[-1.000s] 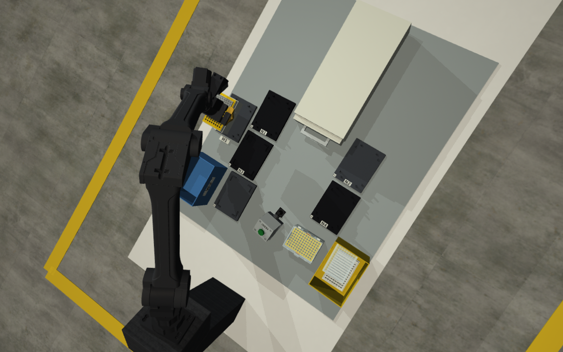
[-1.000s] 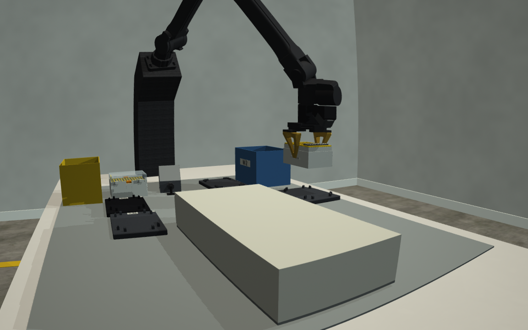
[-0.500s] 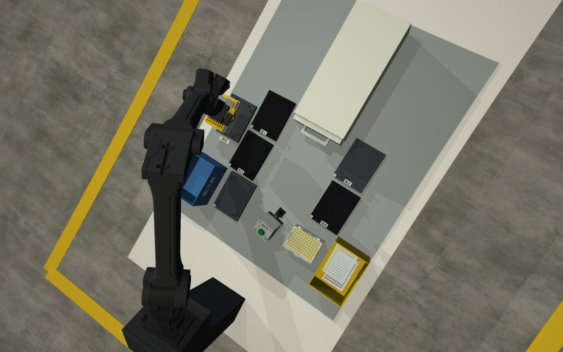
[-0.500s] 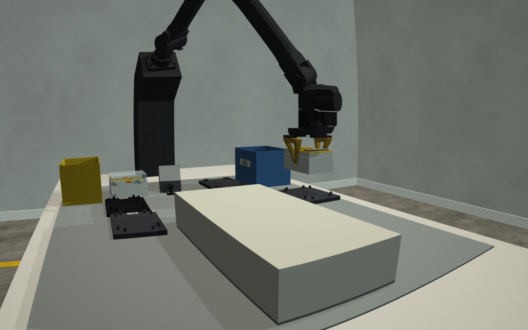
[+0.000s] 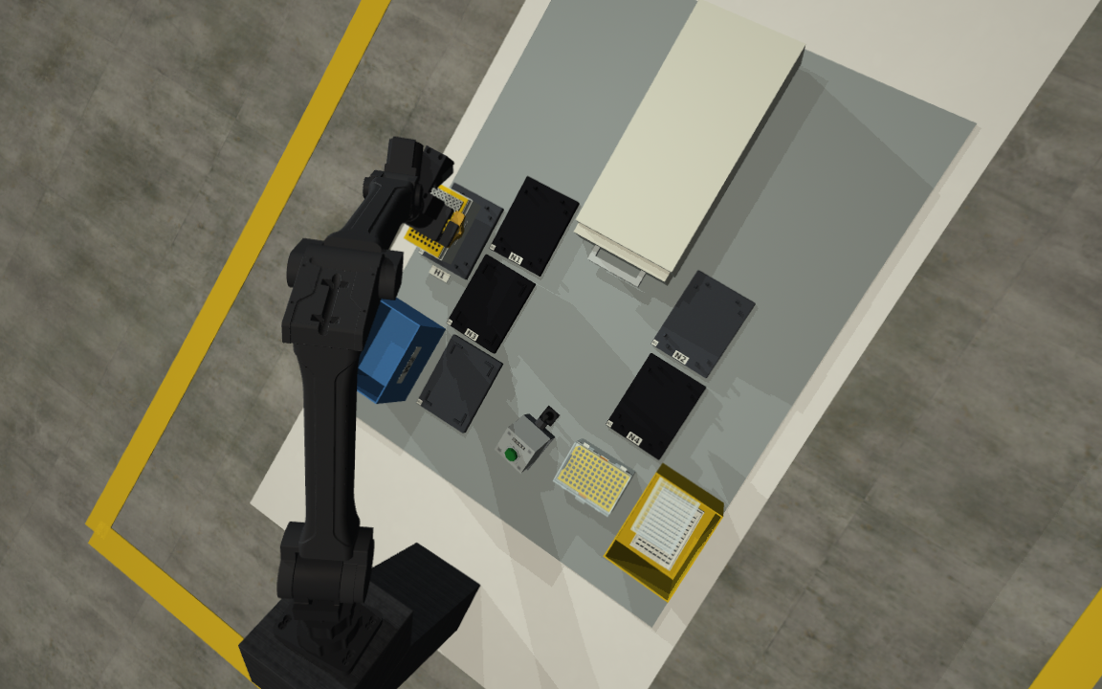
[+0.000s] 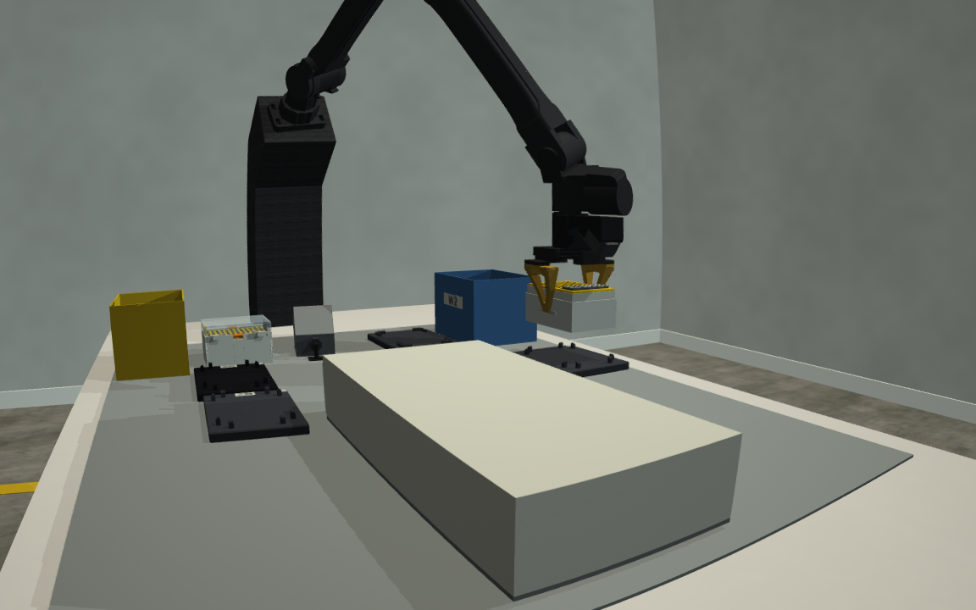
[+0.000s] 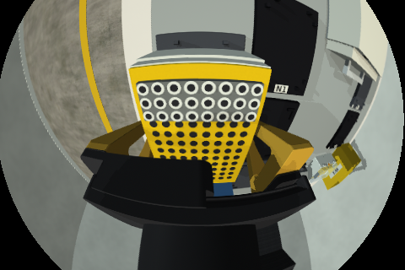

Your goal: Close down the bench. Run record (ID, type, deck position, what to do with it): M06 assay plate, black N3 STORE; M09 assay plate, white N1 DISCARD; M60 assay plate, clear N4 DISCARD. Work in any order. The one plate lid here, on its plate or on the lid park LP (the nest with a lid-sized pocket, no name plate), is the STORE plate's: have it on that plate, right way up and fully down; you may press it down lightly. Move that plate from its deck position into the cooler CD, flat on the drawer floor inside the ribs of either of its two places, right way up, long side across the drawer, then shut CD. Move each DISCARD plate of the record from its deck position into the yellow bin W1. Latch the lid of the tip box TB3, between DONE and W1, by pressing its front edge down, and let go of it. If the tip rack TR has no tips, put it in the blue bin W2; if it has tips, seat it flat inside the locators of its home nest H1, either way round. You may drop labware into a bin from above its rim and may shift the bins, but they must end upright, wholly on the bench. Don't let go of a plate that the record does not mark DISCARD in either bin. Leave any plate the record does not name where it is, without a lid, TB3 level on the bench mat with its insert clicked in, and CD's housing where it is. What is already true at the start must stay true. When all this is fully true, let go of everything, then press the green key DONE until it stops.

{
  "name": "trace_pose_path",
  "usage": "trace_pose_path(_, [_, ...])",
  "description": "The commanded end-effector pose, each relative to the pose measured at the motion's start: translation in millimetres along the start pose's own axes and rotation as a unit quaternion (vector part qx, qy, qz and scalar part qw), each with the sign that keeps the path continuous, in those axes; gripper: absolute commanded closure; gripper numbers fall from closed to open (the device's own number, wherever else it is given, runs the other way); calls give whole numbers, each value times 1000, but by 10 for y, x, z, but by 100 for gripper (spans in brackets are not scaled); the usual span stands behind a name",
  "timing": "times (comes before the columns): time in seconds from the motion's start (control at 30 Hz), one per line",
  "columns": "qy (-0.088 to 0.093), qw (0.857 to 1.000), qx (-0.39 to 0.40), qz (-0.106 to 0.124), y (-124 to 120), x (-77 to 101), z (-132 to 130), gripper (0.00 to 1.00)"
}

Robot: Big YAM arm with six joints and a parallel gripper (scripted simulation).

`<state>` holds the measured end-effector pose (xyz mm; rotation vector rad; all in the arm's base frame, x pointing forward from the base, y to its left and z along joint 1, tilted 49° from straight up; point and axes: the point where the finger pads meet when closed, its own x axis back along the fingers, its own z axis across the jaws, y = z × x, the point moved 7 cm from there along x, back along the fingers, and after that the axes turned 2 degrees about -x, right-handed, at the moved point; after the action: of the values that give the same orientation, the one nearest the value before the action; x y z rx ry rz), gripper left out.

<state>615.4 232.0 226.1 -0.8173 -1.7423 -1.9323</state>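
Note:
My gripper [image 6: 568, 284] is shut on the tip rack TR [image 6: 571, 307], a grey box with a yellow hole grid on top. It holds the rack level in the air above the home nest H1 [image 6: 573, 357], apart from it. In the overhead view the rack [image 5: 439, 224] hangs over the left part of H1 [image 5: 471, 233]. In the wrist view the rack [image 7: 199, 126] fills the space between the yellow fingers. Its far rows show white-ringed tips, and the near holes look dark. The nest [image 7: 199, 40] shows just beyond it.
The blue bin W2 [image 5: 396, 361] stands close beside H1. Nests N1 [image 5: 535, 224], N3 [image 5: 492, 301], N4 [image 5: 656, 404], N2 [image 5: 703, 323] and the unnamed nest [image 5: 460, 381] carry no plates. The cooler CD [image 5: 692, 137] is shut. Yellow bin W1 [image 5: 665, 531] holds pale plates, next to TB3 [image 5: 592, 476] and DONE [image 5: 503, 454].

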Motion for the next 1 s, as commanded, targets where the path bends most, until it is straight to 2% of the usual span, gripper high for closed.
trace_pose_path(0.0, [5, 1000, -4, -18, 180, -49, -5, 100])
trace_pose_path(0.1, [5, 1000, -4, -18, 181, -62, -6, 100])
trace_pose_path(0.13, [13, 999, -10, -33, 327, 114, 3, 100])
trace_pose_path(0.2, [6, 1000, -3, -18, 177, -94, 19, 100])
trace_pose_path(0.33, [4, 1000, -4, -17, 180, -160, -8, 100])
trace_pose_path(0.4, [1, 1000, -1, -10, 94, -213, -35, 100])
trace_pose_path(0.6, [6, 1000, -3, -17, 165, -257, 15, 100])
trace_pose_path(0.67, [6, 1000, -3, -17, 165, -257, 15, 100])
trace_pose_path(0.7, [11, 999, -10, -32, 326, -105, -13, 100])
trace_pose_path(0.77, [4, 1000, -4, -17, 182, -307, -10, 100])
trace_pose_path(0.9, [4, 1000, -4, -17, 183, -361, -13, 100])
trace_pose_path(0.97, [3, 1000, 0, -11, 97, -405, -21, 100])
